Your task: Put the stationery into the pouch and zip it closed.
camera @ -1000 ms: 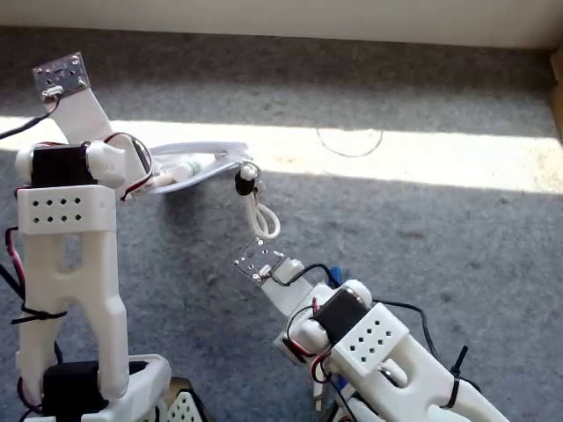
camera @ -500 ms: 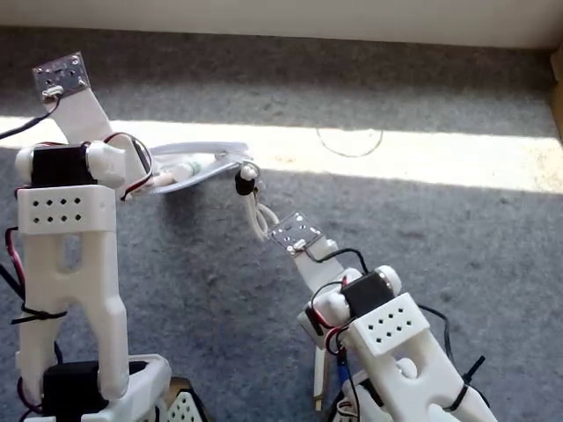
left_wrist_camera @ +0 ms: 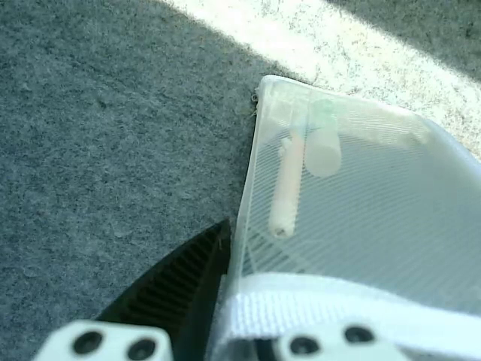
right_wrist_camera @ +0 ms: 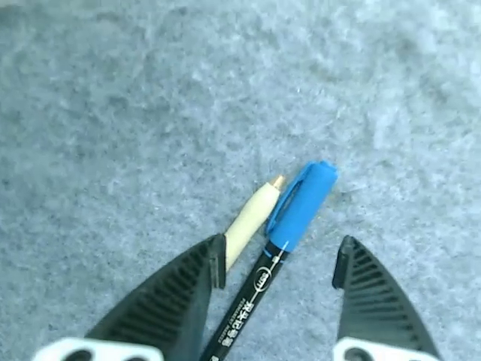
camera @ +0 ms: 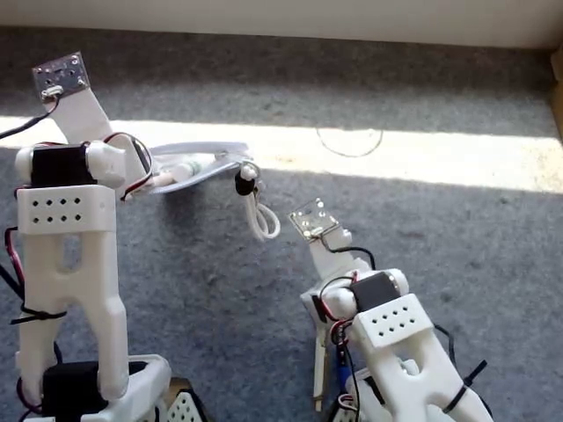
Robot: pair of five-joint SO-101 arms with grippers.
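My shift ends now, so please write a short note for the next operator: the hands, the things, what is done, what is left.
Left hand: shut on one end of the pouch.
Right hand: open, low over the pen and cream stick, which lie side by side on the carpet.
Done: a white stick and a pale tube are in the pouch.
Left: pack both loose items, then zip closed. I cannot tell how far the zip is open.

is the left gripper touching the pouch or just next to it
Touching. The left wrist view shows the edge of the pouch pressed right against the left gripper, with no carpet visible between them.
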